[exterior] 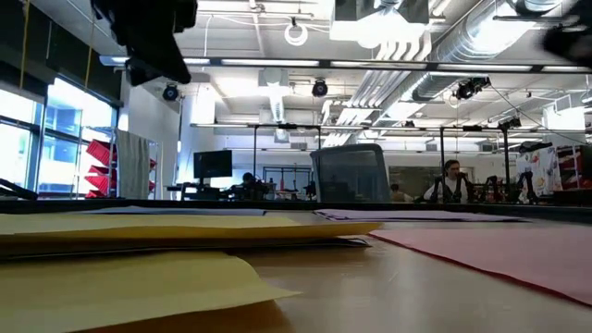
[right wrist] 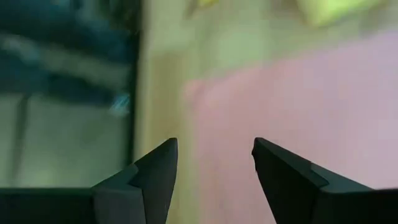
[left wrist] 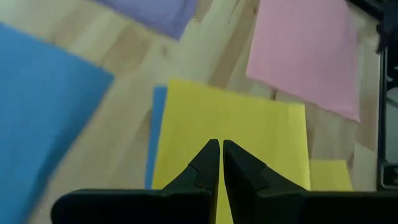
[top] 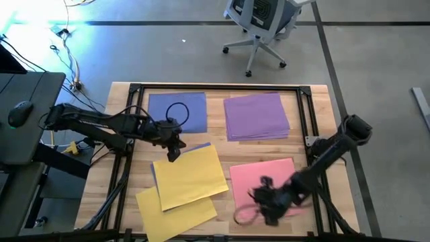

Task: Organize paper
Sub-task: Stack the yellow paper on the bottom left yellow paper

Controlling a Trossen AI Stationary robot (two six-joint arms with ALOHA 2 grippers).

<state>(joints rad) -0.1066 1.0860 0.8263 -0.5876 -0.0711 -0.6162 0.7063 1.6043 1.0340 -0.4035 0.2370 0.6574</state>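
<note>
A wooden desk (top: 316, 101) with a black frame fills the centre; a white office chair (top: 259, 23) stands at the top on grey floor, a computer mouse (top: 20, 111) at far left, cables (top: 67, 47) upper left

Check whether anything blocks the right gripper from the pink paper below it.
Nothing visible does. The right gripper, jaws open, hangs directly over the pink paper near its front edge, with only bare sheet and table showing between its fingers.

Wooden table (top: 316, 101) with blue, purple, yellow, pink paper (top: 191, 176).
</note>
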